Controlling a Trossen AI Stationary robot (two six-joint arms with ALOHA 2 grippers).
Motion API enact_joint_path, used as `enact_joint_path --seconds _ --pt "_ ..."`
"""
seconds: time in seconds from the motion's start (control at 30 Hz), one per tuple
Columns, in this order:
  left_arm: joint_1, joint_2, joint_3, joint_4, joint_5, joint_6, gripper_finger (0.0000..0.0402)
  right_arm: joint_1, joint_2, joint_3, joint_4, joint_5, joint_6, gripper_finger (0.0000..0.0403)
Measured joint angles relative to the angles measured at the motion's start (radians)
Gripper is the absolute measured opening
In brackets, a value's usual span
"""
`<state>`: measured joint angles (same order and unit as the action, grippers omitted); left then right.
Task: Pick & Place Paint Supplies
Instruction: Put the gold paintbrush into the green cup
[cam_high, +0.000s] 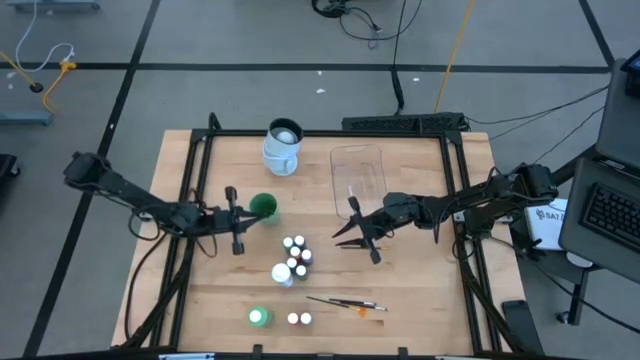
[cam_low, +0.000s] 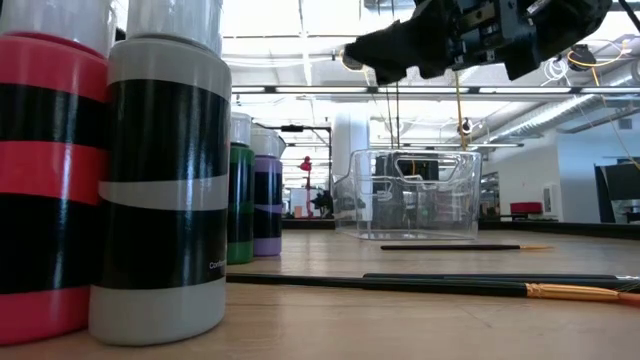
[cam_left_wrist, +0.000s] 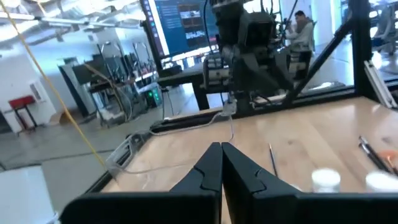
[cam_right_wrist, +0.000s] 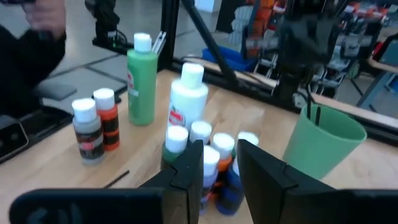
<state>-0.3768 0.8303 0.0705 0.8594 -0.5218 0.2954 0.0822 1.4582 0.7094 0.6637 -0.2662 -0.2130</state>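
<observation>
A cluster of tiny white-capped paint bottles (cam_high: 296, 251) stands on the table's middle. The taller white bottle (cam_high: 283, 273) is just nearer, and the green bottle (cam_high: 258, 317) and two small bottles (cam_high: 298, 319) stand close to the near edge. Two brushes (cam_high: 345, 303) lie right of them. My right gripper (cam_high: 340, 240) hovers open, right of the cluster and above it (cam_low: 365, 55); its wrist view looks past the fingers (cam_right_wrist: 221, 165) onto the bottles (cam_right_wrist: 205, 155). My left gripper (cam_high: 237, 222) is shut (cam_left_wrist: 221, 165) beside the green cup (cam_high: 263, 205).
A clear plastic tray (cam_high: 358, 178) sits toward the far edge, with a white cup (cam_high: 283, 145) to its left. The green cup (cam_right_wrist: 326, 140) looks empty. Another thin brush (cam_low: 450, 246) lies on the table in front of the tray (cam_low: 415, 195). A black frame rims the table.
</observation>
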Motion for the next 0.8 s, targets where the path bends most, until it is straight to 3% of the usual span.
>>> enact_joint_path --seconds 0.13,0.2,0.3,0.43,0.6,0.7,0.8 --pt "0.013 -0.007 -0.027 0.041 0.026 0.044 0.0002 0.002 0.0 0.003 0.089 0.009 0.017 0.0086" --pt "0.014 -0.008 -0.013 0.025 0.039 0.044 0.0001 0.015 -0.003 0.032 0.051 0.049 0.005 0.008" --pt "0.014 -0.006 -0.001 -0.014 0.092 0.055 0.0001 0.066 -0.017 0.141 -0.209 0.153 -0.07 0.0057" --pt "0.014 -0.006 0.0 -0.017 0.129 0.068 0.0005 0.181 -0.015 0.344 -0.678 0.423 -0.091 0.0015" --pt "0.014 -0.006 0.0 -0.018 0.129 0.068 0.0009 0.317 -0.013 0.502 -1.157 0.739 0.173 0.001" --pt "0.014 -0.006 0.0 -0.018 0.13 0.058 0.0002 0.375 -0.022 0.512 -1.328 0.754 0.401 0.0033" --pt "0.014 -0.006 0.0 -0.012 0.129 0.051 0.0006 0.41 -0.023 0.485 -1.377 0.738 0.574 0.0056"
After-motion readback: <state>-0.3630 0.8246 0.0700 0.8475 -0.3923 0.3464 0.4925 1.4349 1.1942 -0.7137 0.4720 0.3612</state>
